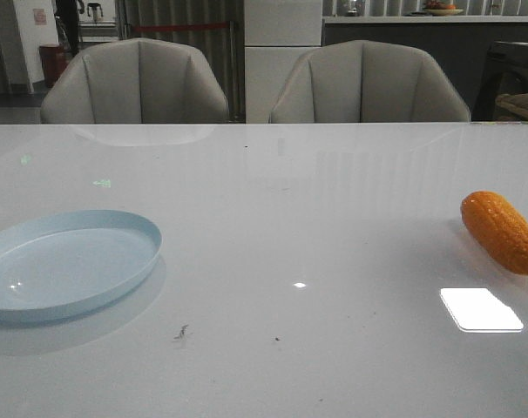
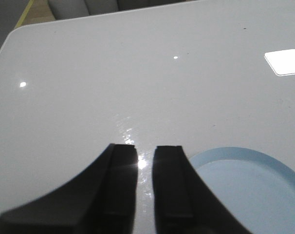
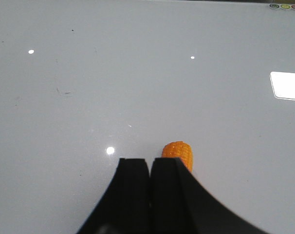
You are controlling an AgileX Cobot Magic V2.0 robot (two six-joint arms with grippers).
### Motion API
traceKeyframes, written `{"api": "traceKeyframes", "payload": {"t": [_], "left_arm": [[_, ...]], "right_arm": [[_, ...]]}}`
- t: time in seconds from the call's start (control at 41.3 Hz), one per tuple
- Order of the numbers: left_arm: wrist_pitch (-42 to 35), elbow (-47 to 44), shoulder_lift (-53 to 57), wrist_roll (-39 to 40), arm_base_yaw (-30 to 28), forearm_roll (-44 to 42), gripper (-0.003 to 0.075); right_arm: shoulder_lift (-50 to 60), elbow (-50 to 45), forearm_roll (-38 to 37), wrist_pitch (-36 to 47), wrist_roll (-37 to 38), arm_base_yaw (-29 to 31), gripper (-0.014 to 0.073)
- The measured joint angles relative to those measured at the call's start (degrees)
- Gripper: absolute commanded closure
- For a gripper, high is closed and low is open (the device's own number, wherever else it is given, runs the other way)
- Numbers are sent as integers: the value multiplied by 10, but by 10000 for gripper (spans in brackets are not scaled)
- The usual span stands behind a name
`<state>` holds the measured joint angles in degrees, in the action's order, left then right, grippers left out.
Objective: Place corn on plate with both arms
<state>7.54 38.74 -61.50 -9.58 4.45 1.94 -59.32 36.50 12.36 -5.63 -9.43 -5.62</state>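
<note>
Front view shows no arm at all; the table [image 1: 273, 226] has only the plate [image 1: 64, 261] at the robot's left side and the corn [image 1: 501, 232] far at the right side, well apart from each other. Nothing is grasped, so I judge the step in hand is the first reach for the corn w/ the right arm.

Right gripper [image 3: 150, 168] has its fingers pressed together, almost no gap, and it holds nothing. The corn lies on the table just beyond the fingertips and a bit to one side, its nearer part hidden behind one finger. Left gripper [image 2: 145, 156] has fingers nearly together, only a thin slit btw. them, also empty; the plate rim is just beside it.

To do this step well: first open the right fingers wide, then line them across the cob, not along it, and come down near the thick middle so it does not roll away. The surface is glossy, so a push from one side probably makes the cob slide. The left arm should prob. wait near the plate.

The corn is orange, w/ rows of small kernels, rounded and tapered at the ends. It lies flat and diagonal in the front view, one end nearer the camera. It is shorter than the plate is wide, so it should fit inside easily.
</note>
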Motion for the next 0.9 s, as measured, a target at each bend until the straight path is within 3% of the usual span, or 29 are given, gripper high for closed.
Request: {"api": "traceKeyframes", "payload": {"t": [0.048, 0.121, 0.436, 0.702, 0.896], "left_arm": [[0, 0, 0, 1, -4, 2, 231], [0, 0, 0, 1, -6, 5, 209], [-1, 3, 0, 1, -6, 42, 212], [162, 63, -70, 1, -6, 75, 212], [270, 152, -175, 1, -6, 92, 212]], "right_arm": [[0, 0, 0, 0, 0, 0, 267], [0, 0, 0, -1, 0, 0, 198], [0, 0, 0, -13, 0, 0, 185], [0, 0, 4, -32, 0, 0, 185], [0, 2, 30, -96, 0, 0, 185]]}}
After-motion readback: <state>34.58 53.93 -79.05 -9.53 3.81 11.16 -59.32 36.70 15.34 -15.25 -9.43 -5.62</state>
